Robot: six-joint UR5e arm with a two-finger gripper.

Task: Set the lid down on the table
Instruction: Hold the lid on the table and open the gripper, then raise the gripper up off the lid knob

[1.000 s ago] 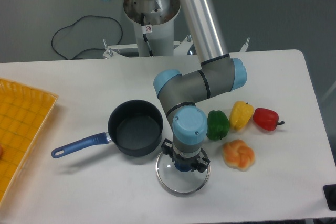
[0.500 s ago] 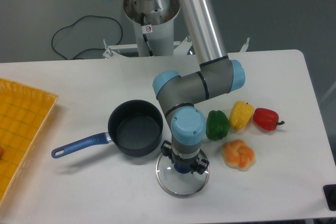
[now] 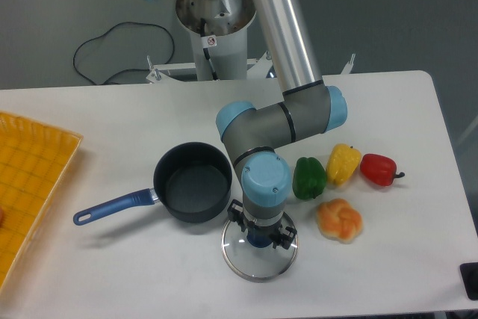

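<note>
Nearest the camera, the glass lid (image 3: 259, 253) lies on the white worktop (image 3: 112, 274), just in front of the dark blue saucepan (image 3: 193, 182), which stands uncovered. Over the last second it has drifted only a shade leftward, so the set-down looks almost finished. The gripper (image 3: 261, 238) sits over the dark blue knob; whether its fingers are clamped there or loosened cannot be told. Beyond lie a bread roll (image 3: 340, 220) and green (image 3: 309, 177), yellow (image 3: 343, 163) and red (image 3: 379, 169) peppers.
</note>
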